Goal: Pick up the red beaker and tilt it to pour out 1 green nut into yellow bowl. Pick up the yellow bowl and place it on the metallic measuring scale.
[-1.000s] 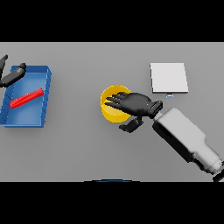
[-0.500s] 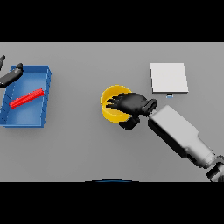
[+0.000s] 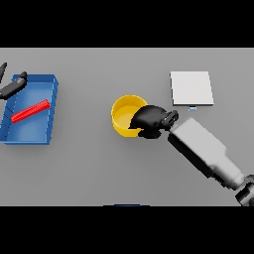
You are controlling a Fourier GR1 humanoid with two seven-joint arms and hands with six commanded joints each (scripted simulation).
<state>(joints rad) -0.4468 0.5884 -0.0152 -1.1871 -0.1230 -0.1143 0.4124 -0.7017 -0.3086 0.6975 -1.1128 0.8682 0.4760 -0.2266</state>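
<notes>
Head view: the round yellow bowl (image 3: 125, 115) sits on the grey table (image 3: 99, 168) and serves as the landmark. The robot's right hand (image 3: 148, 120), dark and carried on a white and grey arm (image 3: 206, 154), lies over the bowl's right rim with its fingers curled around that edge, gripping it. To the right of the bowl and slightly farther away lies the flat, square metallic measuring scale (image 3: 191, 88), apart from the bowl. Well to the left of the bowl stands a blue rectangular tray (image 3: 49, 111) holding a red elongated beaker (image 3: 30, 110) lying on its side. The left hand (image 3: 11, 87) shows at the tray's far left corner; whether its fingers are open or closed cannot be told.
</notes>
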